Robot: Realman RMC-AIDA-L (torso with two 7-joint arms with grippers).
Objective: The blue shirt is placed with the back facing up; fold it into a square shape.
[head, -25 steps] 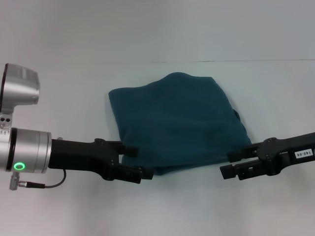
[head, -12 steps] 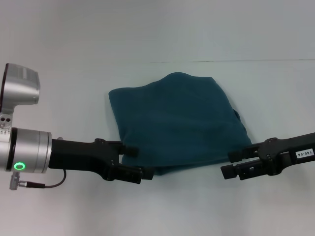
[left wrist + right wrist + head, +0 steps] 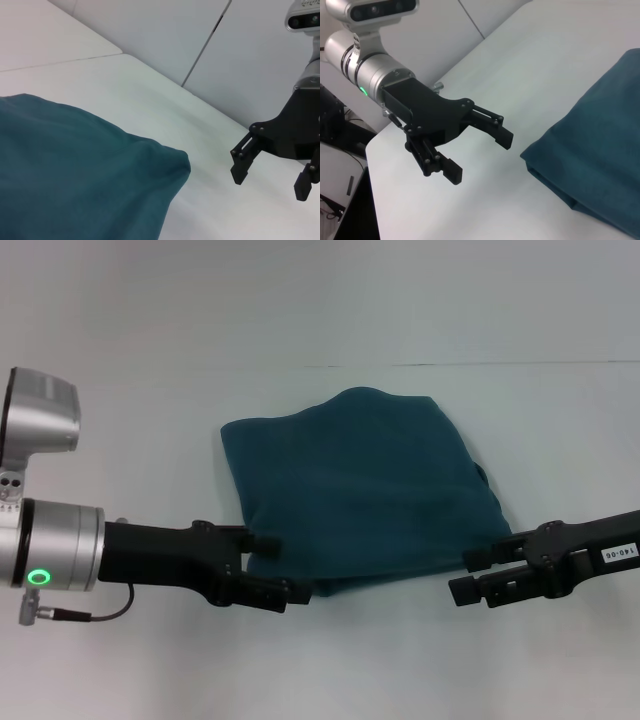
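head view: blue shirt [image 3: 360,490] folded on table [image 3: 150,410]; left gripper [image 3: 283,568], right gripper [image 3: 466,575] flank near corners, jaws apart, empty.

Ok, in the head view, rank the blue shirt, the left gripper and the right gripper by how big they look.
1. blue shirt, by far the largest.
2. left gripper and right gripper, both open, look about alike; not ranked.
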